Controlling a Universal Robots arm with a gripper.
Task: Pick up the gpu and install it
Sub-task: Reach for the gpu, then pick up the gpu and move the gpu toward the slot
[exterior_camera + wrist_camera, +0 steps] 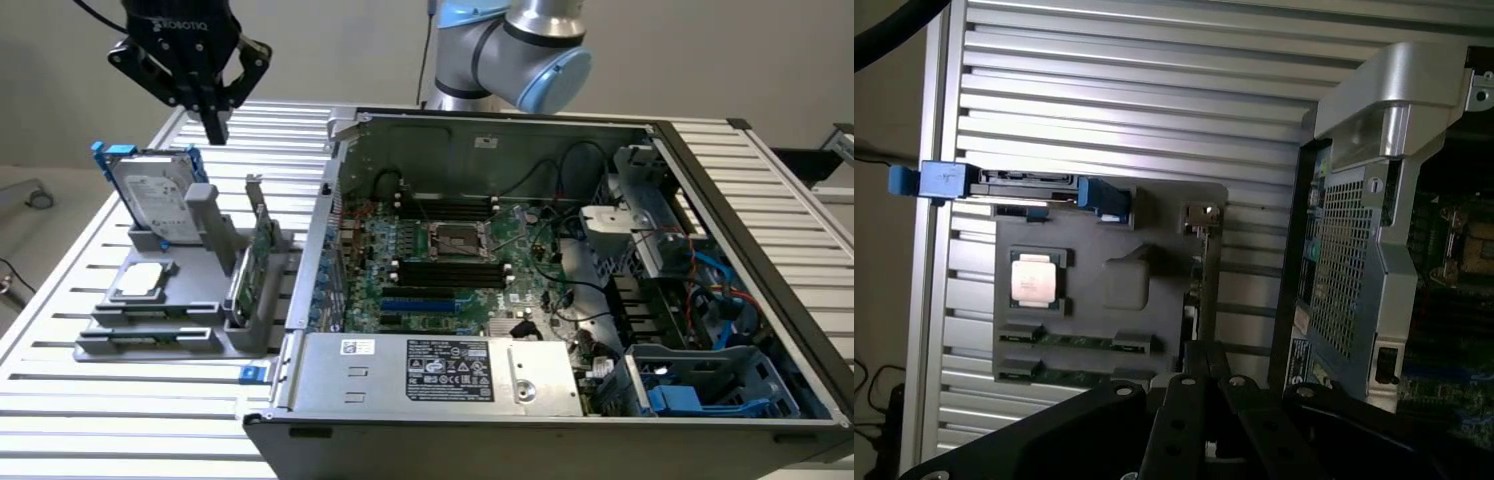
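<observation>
Gripper [214, 128] has its fingers together and empty, hanging high over the gray holder [147, 345] on the table. Gpu [256, 262] stands on edge in that holder, untouched, just beside the open case [534, 135]. Drive [151, 192] stands near it. Looks like the approach stage of the pick. To grab well: jaws apart first, centre over the card's top edge, come straight down, stay clear of drive and case wall.

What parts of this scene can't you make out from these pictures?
- gpu: exterior view, far face turned away, lower edge sunk in gray holder.
- tool: exterior view, upper body cut by picture edge.
- motherboard: exterior view, near edge behind power supply.
</observation>
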